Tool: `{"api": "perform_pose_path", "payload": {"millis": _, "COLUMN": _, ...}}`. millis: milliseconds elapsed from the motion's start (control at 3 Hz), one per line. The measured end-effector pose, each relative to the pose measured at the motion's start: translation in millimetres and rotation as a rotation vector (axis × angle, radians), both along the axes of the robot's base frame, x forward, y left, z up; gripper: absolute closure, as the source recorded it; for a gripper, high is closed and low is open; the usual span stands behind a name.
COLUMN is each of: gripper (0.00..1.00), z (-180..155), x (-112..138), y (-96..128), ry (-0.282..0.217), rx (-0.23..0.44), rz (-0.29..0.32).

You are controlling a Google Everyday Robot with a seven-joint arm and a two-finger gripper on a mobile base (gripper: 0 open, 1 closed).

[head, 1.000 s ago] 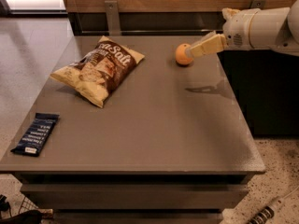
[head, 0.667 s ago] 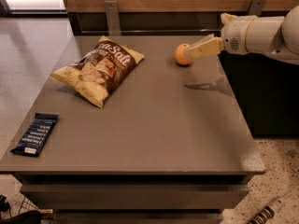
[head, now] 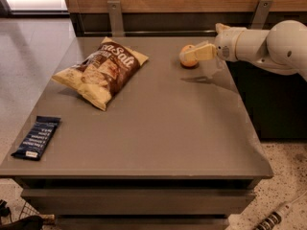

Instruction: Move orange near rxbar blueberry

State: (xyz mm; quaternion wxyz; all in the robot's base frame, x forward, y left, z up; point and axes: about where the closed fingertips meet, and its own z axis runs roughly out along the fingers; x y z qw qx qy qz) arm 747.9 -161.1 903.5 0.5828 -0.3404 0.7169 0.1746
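The orange point(head: 186, 57) sits on the grey table point(head: 158, 128) at the far right, near the back edge. My gripper point(head: 197, 53) reaches in from the right on a white arm and is right at the orange, overlapping its right side. The rxbar blueberry point(head: 37, 137), a flat dark navy bar with white text, lies at the table's front left corner, far from the orange.
A cream-and-brown chip bag point(head: 101, 71) lies on the back left of the table, between the orange and the bar. A wooden wall with metal brackets point(head: 115, 13) runs behind the table. The floor drops off to the left and right.
My gripper has moved left and slightly down, closing in on the orange. The orange, the bar and the chip bag have not moved.
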Motion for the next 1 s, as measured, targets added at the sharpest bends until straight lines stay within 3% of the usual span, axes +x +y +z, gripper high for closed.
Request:
{"api": "perform_pose_path", "payload": {"millis": 667, "gripper": 0.03, "z": -49.6, "x": 15.9, "y": 12.3, "ry": 0.082, "rx": 0.004, "rz": 0.007}}
{"api": "perform_pose_path", "payload": {"millis": 1000, "gripper": 0.16, "z": -65.9, "x": 19.8, "y": 18.7, "ry": 0.103, "rx": 0.023, "rz": 0.013}}
